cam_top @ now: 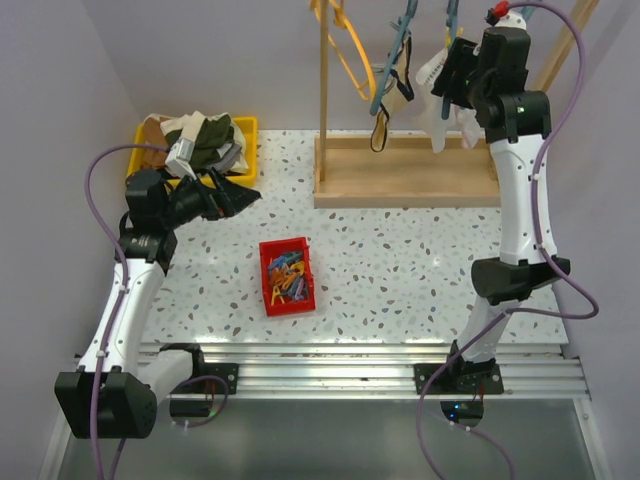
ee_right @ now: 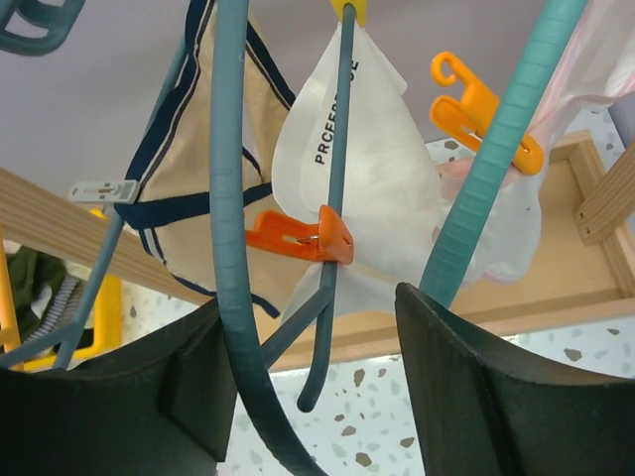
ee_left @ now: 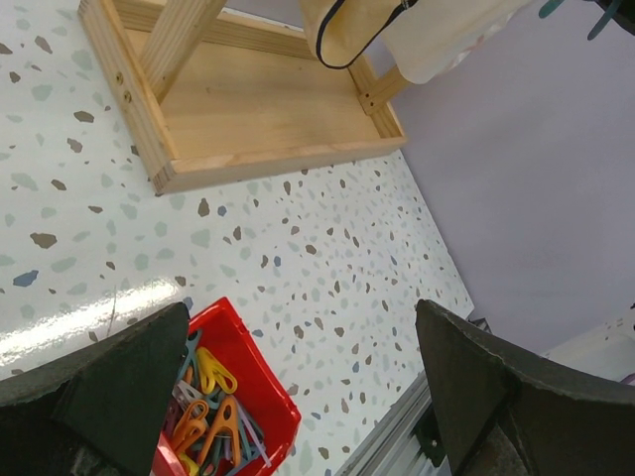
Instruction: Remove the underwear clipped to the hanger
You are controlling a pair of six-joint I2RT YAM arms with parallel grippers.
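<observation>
White underwear [ee_right: 382,164] hangs from a grey-blue hanger [ee_right: 340,149], held to it by an orange clothespin [ee_right: 303,236]. A second orange clothespin [ee_right: 483,111] sits by a teal hanger [ee_right: 496,159]. Beige underwear with navy trim [ee_right: 174,223] hangs to the left. My right gripper [ee_right: 313,387] is partly open and closing at the lower part of the clipped hanger, whose lower tip hangs between the fingers; it grips nothing. In the top view it [cam_top: 455,78] is raised beside the white underwear [cam_top: 440,122]. My left gripper [cam_top: 240,195] is open and empty over the table.
A wooden rack with a tray base [cam_top: 400,185] stands at the back and carries several hangers. A red bin [cam_top: 266,285] of clothespins sits mid-table, also in the left wrist view [ee_left: 253,367]. A yellow bin [cam_top: 247,135] of clothes is at the back left.
</observation>
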